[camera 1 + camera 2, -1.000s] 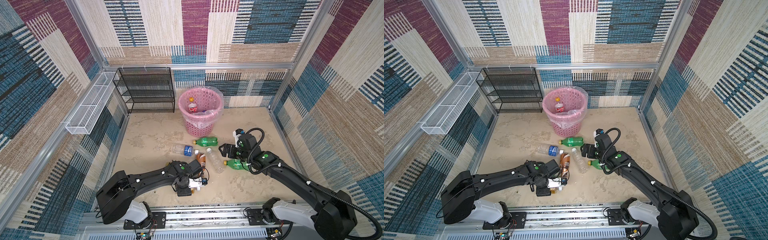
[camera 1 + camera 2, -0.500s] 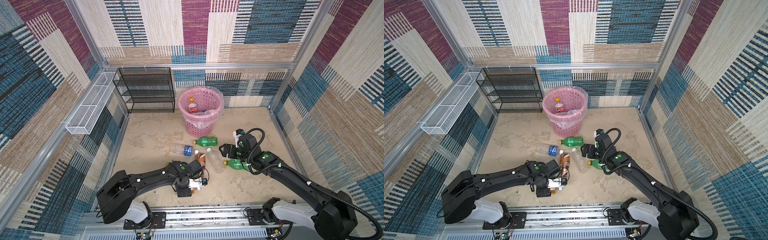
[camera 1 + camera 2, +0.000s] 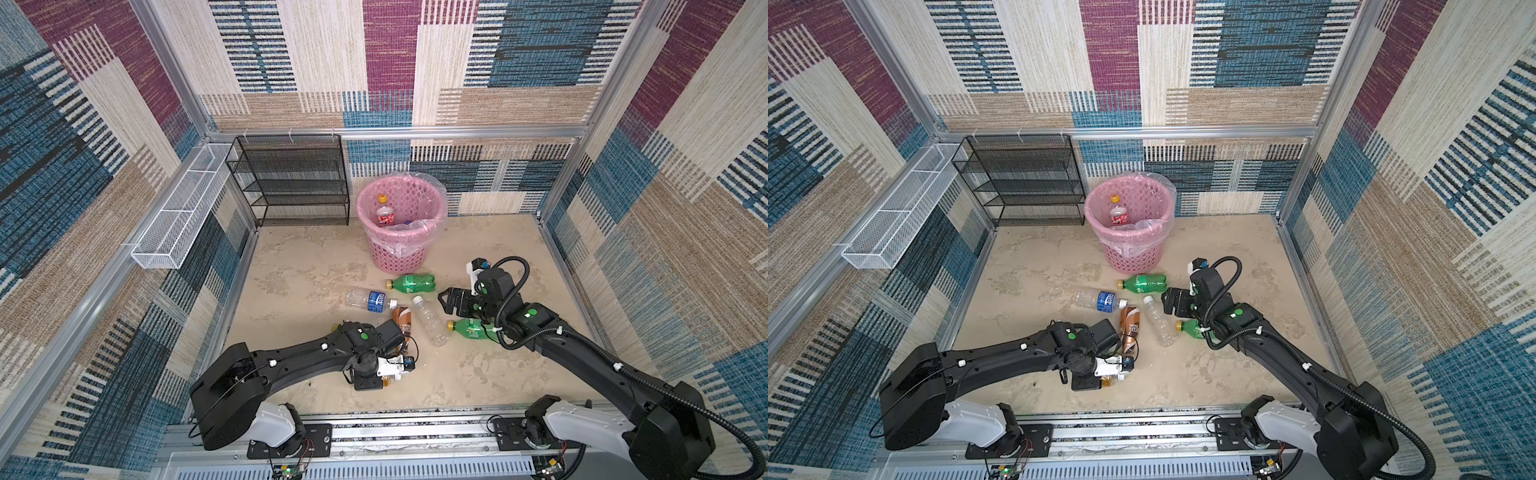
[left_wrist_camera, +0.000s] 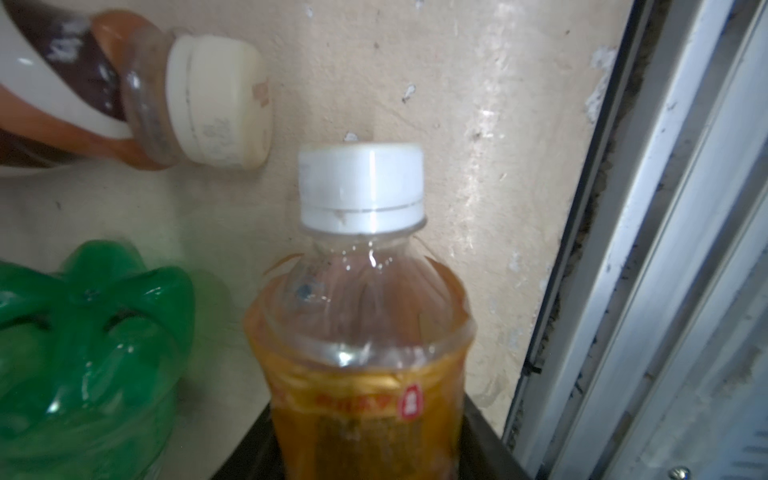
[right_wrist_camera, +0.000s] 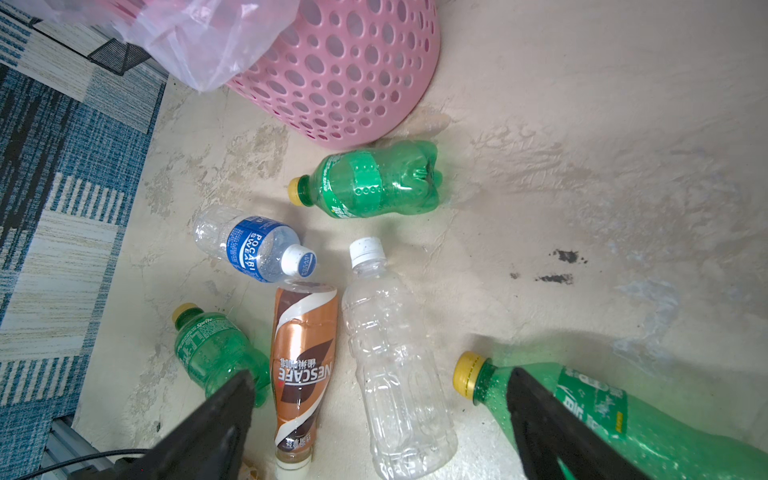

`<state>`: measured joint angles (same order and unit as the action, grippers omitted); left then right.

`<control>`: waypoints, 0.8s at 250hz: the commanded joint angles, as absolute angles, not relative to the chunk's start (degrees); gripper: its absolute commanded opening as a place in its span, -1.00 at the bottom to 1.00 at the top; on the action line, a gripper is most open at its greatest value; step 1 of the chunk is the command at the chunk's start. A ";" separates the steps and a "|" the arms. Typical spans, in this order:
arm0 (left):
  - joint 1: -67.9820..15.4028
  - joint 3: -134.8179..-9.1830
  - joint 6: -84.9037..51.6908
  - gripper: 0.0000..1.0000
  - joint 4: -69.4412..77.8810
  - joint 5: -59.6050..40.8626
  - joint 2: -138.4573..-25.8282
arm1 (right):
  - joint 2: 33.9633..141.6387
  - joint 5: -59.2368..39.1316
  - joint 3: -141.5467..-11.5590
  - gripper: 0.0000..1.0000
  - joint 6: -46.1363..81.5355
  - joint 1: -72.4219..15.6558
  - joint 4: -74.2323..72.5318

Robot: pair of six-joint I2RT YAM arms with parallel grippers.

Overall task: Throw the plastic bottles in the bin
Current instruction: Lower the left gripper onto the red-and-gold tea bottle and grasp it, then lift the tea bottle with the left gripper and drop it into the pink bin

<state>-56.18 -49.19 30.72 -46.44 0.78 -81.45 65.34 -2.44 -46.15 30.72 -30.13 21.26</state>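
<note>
Since it looks empty, gold-label bottle [image 4: 365, 374] light, squashy, slippery; left gripper [image 3: 374, 379] pinches its body; right gripper [image 3: 454, 301] spread.

Woven patchwork panels of blue, maroon and beige are covering the walls [image 3: 386, 62] between aluminium rails [image 3: 415, 132], a mottled beige counter [image 3: 307, 270] is lying under the left pincer [image 3: 370, 380], and well beyond it a black mesh shelf rack [image 3: 291, 183] and a white wire tray [image 3: 178, 220] are sitting.
</note>
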 commanded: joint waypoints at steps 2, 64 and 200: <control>-56.34 -49.32 30.87 -0.01 -47.17 -0.06 -79.71 | 65.29 -2.44 -46.55 0.91 30.26 -30.15 20.11; -56.39 -48.68 28.01 -0.05 -46.74 1.90 -72.64 | 65.95 -2.55 -47.78 0.90 30.31 -30.10 20.77; -54.54 -45.41 13.91 0.03 -26.67 5.29 -53.94 | 65.58 -3.32 -46.90 0.88 31.98 -30.15 20.83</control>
<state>-55.88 -45.04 18.50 -35.35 5.78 -54.26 66.06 -3.01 -47.11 31.35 -30.15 21.37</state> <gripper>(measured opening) 0.517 0.937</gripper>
